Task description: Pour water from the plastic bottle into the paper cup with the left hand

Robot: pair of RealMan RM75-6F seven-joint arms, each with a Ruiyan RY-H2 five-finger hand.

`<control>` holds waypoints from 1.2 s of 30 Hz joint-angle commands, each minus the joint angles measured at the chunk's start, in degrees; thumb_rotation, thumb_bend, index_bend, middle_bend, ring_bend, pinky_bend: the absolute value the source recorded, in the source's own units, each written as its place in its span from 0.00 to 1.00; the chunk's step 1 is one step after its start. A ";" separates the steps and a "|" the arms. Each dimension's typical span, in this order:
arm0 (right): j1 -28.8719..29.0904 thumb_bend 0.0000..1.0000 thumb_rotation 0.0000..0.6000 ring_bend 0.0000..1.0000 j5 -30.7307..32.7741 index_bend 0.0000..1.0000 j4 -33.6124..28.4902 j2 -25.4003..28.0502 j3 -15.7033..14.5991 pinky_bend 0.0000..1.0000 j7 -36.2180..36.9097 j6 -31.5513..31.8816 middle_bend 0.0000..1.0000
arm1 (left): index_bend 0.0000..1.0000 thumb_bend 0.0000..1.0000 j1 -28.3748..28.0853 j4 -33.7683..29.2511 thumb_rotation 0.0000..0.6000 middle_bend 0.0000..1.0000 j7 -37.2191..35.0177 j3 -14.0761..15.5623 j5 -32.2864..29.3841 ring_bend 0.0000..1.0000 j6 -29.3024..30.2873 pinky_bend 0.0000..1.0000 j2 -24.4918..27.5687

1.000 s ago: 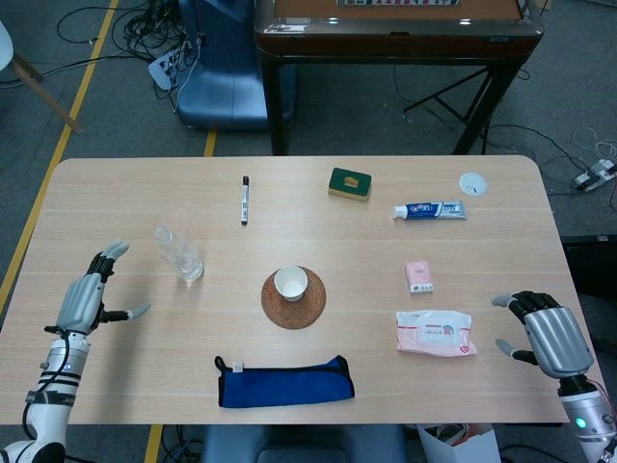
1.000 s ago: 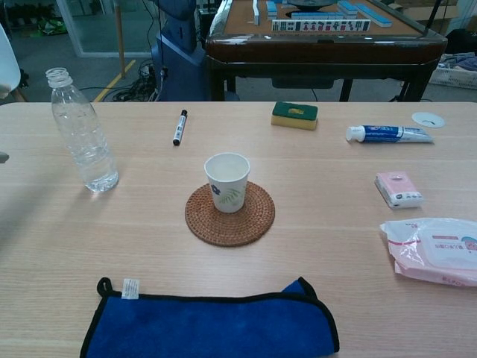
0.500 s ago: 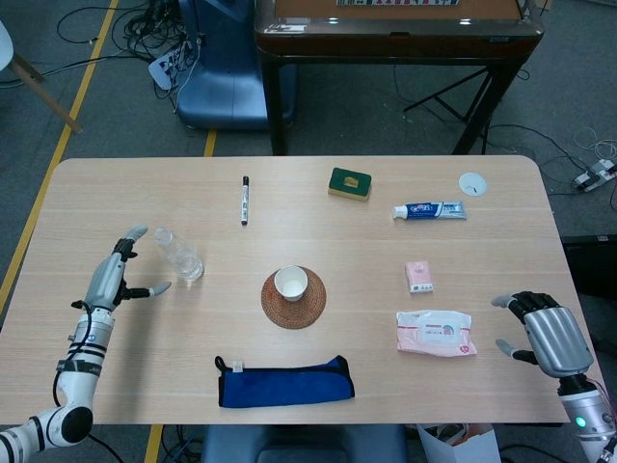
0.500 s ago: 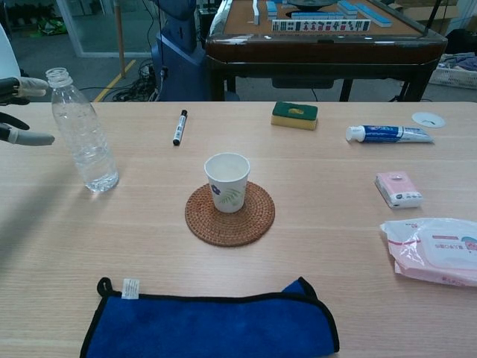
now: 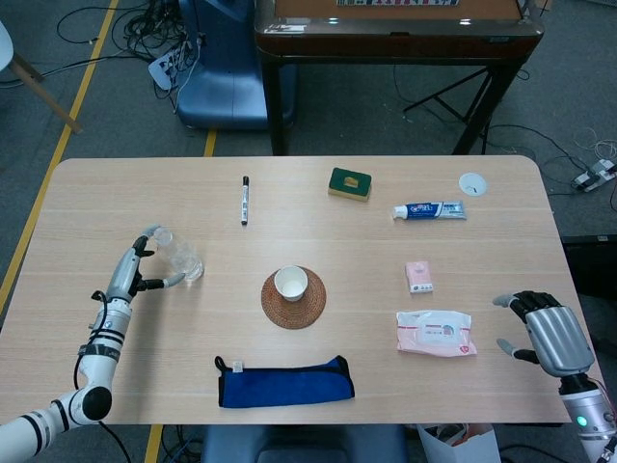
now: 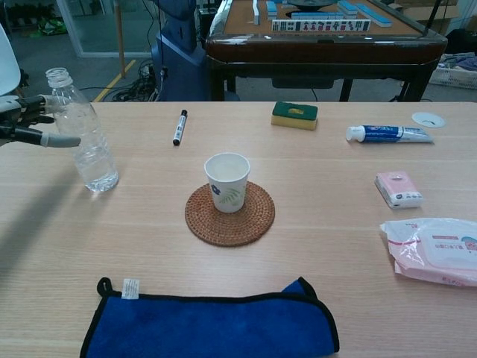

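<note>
The left hand (image 5: 135, 272) has its fingers spread around the plastic bottle (image 6: 82, 133), thumb in front of it and the other fingers reaching behind its upper part; it is open, and whether any finger touches the plastic cannot be told. The bottle stands upright and uncapped on the table (image 5: 386, 376), with a little water at its bottom. From the bottle, the paper cup (image 5: 290, 283) lies toward 3 o'clock in the head view, well apart, standing upright on a round woven coaster (image 5: 293, 307). At 6 o'clock from the coaster, near the table's front edge, lies a folded blue cloth (image 5: 284, 381). A black marker (image 5: 245, 199) lies between 1 and 2 o'clock from the bottle. A green sponge (image 5: 349, 182) sits at 1 o'clock from the cup, with a toothpaste tube (image 5: 430, 210) and a small white disc (image 5: 472, 183) further right. A small pink packet (image 5: 418, 277) lies at 3 o'clock from the cup, and a pack of wet wipes (image 5: 435, 333) just below it. The right hand (image 5: 545, 330) hovers over the table's right front corner, empty, fingers loosely curved and apart.
</note>
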 commanded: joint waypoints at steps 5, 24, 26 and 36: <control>0.09 0.04 1.00 0.33 0.09 0.37 0.06 -0.03 0.02 0.37 0.12 -0.19 0.41 | 0.00 0.04 -1.03 0.91 1.00 0.00 -2.63 -1.19 -0.98 0.00 -2.02 0.15 -0.83; -0.07 0.04 1.00 0.33 0.34 0.37 0.17 0.39 0.17 0.37 0.97 0.14 0.41 | 0.00 0.03 -4.30 3.13 1.00 0.00 -0.10 -2.13 -4.01 0.00 -3.42 0.15 -4.12; -0.04 0.04 1.00 0.33 0.40 0.37 0.21 0.42 0.19 0.37 1.10 0.05 0.41 | 0.00 0.03 -4.46 2.95 1.00 0.00 -0.34 -2.38 -4.52 0.00 -3.92 0.15 -4.15; -0.08 0.04 1.00 0.33 0.29 0.37 0.14 0.55 0.13 0.37 1.33 0.13 0.41 | 0.00 0.02 -5.67 3.33 1.00 0.00 2.13 -2.62 -6.61 0.00 -3.02 0.15 -5.88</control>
